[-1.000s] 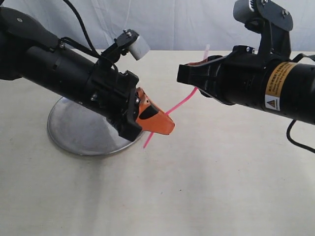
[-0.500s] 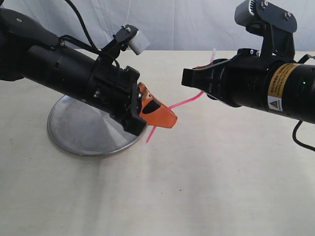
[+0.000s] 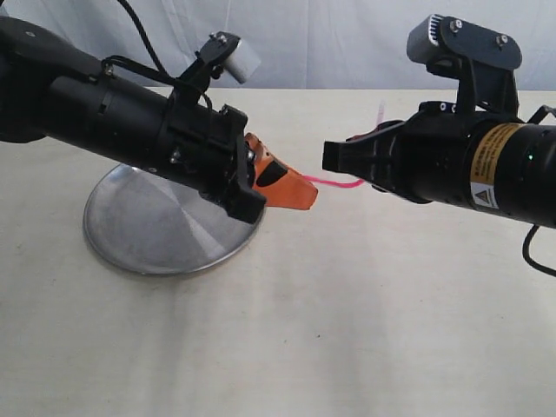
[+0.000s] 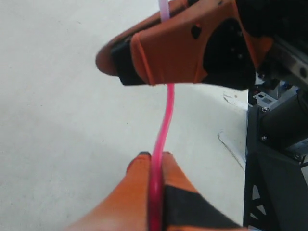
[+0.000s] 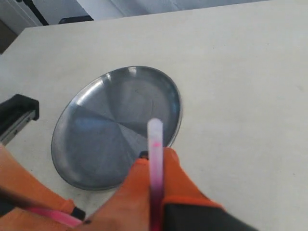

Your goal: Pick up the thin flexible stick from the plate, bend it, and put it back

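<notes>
Slippage worries me: both jaws clamp the stick (image 3: 334, 182), bowed at the plate's (image 3: 148, 234) three o'clock; overbending kinks it.

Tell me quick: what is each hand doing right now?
Left hand: closed on the thin flexible stick.
Right hand: closed on the other end of the same stick, held above the table.

Spreading pale cream and matte across the whole exterior view as the counter (image 3: 365, 339). Carrying directly on it a round steel plate (image 3: 139, 239) toward the left side, lying flat and showing a brushed grey face inside a low raised rim.
</notes>
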`<state>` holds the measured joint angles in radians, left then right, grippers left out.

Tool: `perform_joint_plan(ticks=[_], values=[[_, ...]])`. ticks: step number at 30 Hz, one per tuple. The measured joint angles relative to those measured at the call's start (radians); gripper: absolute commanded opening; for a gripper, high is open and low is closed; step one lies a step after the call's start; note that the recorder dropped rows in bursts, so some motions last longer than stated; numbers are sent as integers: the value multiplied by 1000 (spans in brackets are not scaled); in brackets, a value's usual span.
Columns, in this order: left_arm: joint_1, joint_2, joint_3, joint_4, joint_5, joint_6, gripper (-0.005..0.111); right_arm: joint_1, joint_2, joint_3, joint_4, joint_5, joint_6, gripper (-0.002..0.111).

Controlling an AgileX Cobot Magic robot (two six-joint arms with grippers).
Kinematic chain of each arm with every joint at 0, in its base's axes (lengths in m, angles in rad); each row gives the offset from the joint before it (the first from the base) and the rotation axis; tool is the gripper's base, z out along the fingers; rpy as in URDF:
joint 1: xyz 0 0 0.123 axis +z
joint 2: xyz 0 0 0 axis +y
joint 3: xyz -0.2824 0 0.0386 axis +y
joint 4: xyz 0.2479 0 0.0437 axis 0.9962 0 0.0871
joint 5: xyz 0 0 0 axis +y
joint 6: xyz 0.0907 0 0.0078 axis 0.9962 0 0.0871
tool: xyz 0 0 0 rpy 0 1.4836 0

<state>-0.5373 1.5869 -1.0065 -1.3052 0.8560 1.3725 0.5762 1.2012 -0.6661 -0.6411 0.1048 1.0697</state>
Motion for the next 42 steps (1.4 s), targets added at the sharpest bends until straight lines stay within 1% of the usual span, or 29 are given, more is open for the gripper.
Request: perform_joint_plan(ticks=[7, 24, 37, 42], values=[[0, 0, 0, -8, -1, 4, 0, 25, 0, 0, -2, 38, 0, -1], [0, 0, 0, -55, -5, 15, 0, 26, 0, 0, -4, 44, 0, -1], [0, 0, 0, -88, -40, -6, 0, 26, 0, 0, -1, 43, 0, -1], [0, 0, 0, -88, -74, -21, 0, 61, 0, 0, 0, 43, 0, -1]])
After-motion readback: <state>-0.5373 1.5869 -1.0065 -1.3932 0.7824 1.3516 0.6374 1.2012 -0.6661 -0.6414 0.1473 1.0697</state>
